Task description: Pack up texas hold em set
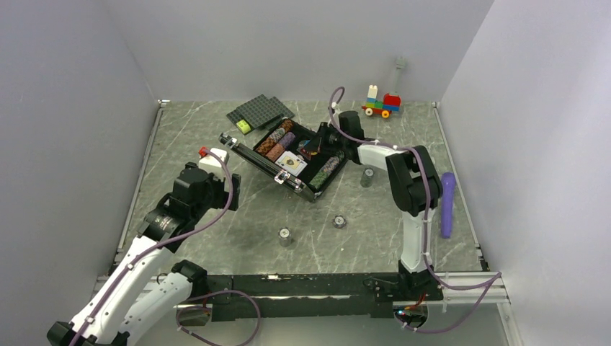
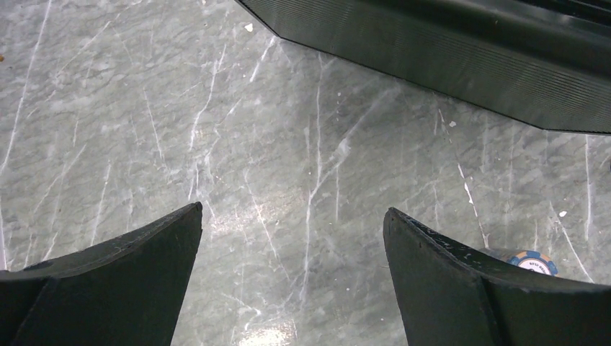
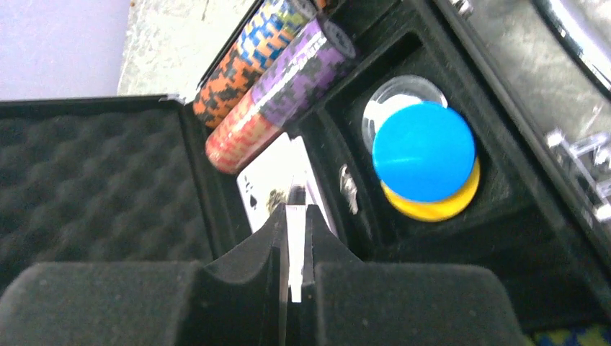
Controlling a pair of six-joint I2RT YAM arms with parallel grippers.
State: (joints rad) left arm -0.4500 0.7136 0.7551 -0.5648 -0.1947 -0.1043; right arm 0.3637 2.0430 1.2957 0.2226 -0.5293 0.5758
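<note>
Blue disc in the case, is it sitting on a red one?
No, the blue disc lies on a yellow disc.

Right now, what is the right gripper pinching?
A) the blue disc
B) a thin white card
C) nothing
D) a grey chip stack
B: in the right wrist view the right gripper is shut on a thin white card seen edge-on, while the blue disc lies apart in the case.

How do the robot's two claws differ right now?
The left gripper gapes wide and empty; the right gripper is pinched shut on a thin white card. The left gripper hangs over the table; the right gripper hangs over the open case. Both have black fingers.
</note>
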